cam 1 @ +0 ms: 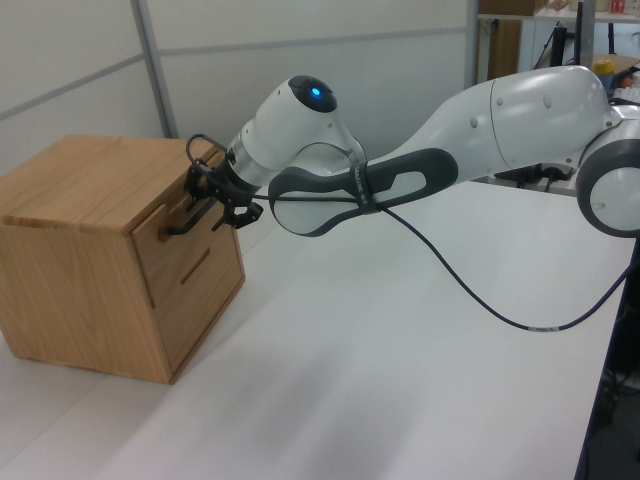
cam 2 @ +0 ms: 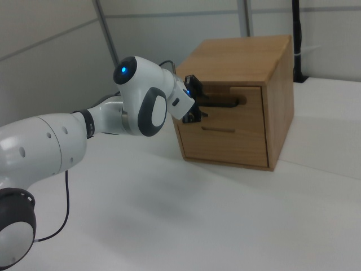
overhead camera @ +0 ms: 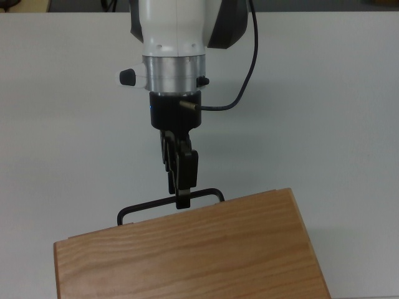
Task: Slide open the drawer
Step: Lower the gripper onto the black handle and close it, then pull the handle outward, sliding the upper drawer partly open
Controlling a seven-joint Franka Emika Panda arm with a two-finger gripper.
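— Where is the gripper [overhead camera: 182, 202] right now?

— Low in the middle of the top view, its dark fingers [overhead camera: 181, 171] pointing down the frame onto the black U-shaped handle [overhead camera: 149, 206]. The tip sits right on the handle's bar, toward its right end in the top view.

— Clamped on it, or loose?

— Still loose, the fingers part open, though it is hard to see; whether they are closing I cannot tell. The fingers stack edge-on from above, and in the left view the gripper [cam 1: 215, 195] is a dark knot against the wood.

— And the drawer itself?

— The drawer [cam 1: 185, 225] is the upper of two fronts on the cabinet [cam 1: 80, 270], at the left middle of the left view. In the right view the drawer [cam 2: 234, 101] shows as the top panel of the box, upper right of the frame, its front lying about level with the panel below it. From above only the handle pokes out past the grained cabinet top [overhead camera: 193, 255], which fills the bottom of the frame.

— What is behind the hand?

— The white arm [cam 1: 480, 130] runs off to the upper right of the left view, with a black cable [cam 1: 470, 290] sagging from it over the white table [cam 1: 400, 400].
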